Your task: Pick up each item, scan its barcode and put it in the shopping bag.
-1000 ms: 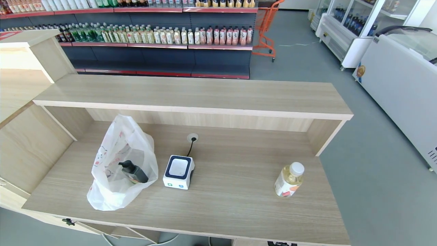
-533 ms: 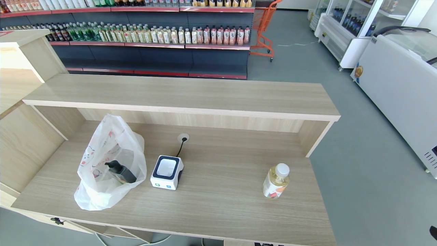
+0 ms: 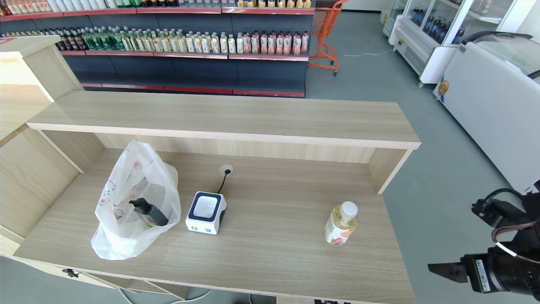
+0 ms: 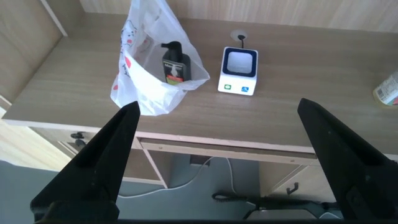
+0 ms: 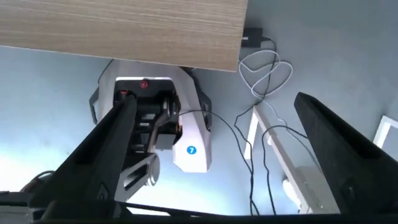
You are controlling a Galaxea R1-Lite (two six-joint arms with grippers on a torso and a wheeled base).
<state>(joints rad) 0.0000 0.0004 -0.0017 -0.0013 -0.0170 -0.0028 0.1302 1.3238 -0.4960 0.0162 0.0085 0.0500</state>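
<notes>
On the desk (image 3: 270, 249), the bottle (image 3: 341, 223) stands beyond our wide-spread right hand (image 5: 214, 102); we should clasp its middle squarely.

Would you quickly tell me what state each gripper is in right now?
Left gripper: open, holding nothing.
Right gripper: open, holding nothing.

Drink btl (image 4: 389, 89) cut at edge; pump btl (image 3: 151, 213) half-veiled by bag (image 3: 118, 241).

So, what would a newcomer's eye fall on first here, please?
The white shopping bag sits left on the counter with a dark pump bottle inside, the scanner beside it. A yellow drink bottle stands alone toward the right; the right gripper hangs beyond that end.
</notes>
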